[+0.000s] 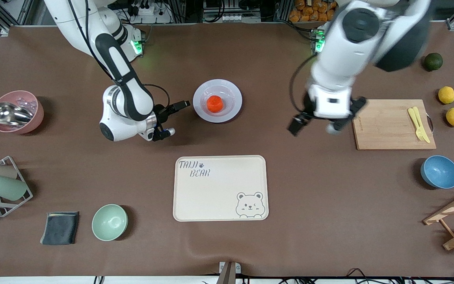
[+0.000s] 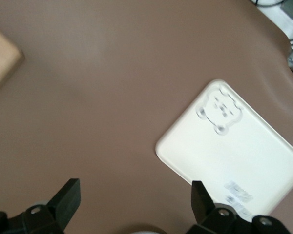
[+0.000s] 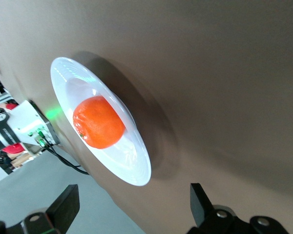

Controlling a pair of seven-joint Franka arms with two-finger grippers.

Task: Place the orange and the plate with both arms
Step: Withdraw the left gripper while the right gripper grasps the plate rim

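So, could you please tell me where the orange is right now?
In the front view the orange sits in the middle of the plate, farther from the camera than the bear-printed tray, beside the right pincer.

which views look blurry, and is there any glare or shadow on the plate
Front view: the left arm is motion-smeared, its left gripper soft; the table is sharp. Left wrist view: tray and table slightly soft. Right wrist view: sharp, glossy highlights on the plate rim, a dark shadow beside it; the orange is evenly lit.
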